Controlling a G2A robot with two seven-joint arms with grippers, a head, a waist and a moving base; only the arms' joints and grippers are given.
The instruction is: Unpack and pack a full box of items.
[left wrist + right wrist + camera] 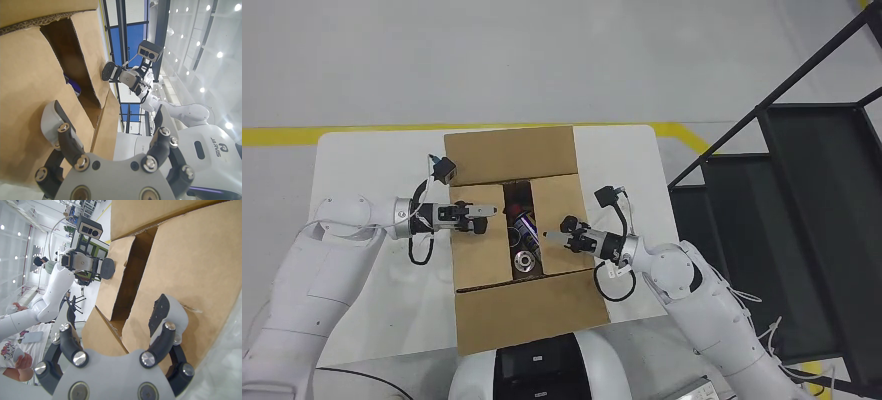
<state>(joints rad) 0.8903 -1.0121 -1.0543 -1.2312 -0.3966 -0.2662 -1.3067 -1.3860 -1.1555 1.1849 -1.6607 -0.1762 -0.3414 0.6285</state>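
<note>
Left wrist view: find the left gripper (105,110) spread wide with nothing held, one pad (58,113) seemingly flat against the box's left side flap (28,85). Right wrist view: find the right gripper (114,305) equally wide and empty, a pad just over the box's right side flap (189,275); cannot tell whether touching.

Top view: place both grippers above the box (464,262), each over its own side flap, tips facing across the slot between them. Note far flap (507,155) and near flap (532,315) folded outward and lying flat, with the side flaps roughly level and covering most of the opening. Through the slot, make out a metal disc with a central hole toward the box's near side and a purple item (526,224) beyond it toward the far side; cannot identify the other dark contents. Box near the middle of the white table (372,170).

Judgement:
- Unpacking barely begun: contents inside, side flaps in the way.
- Corrugated board: expect it light, stiff across the panel, springy at the crease.
- Best hold: free edge of a side flap beside the slot, pinched through its thickness or hooked from beneath, then swung outward.
- Risk: pushing down mid-panel probably folds the flap inward onto the contents.
- Disc: likely rigid, smooth and prone to slip; grip across the outer rim.
</note>
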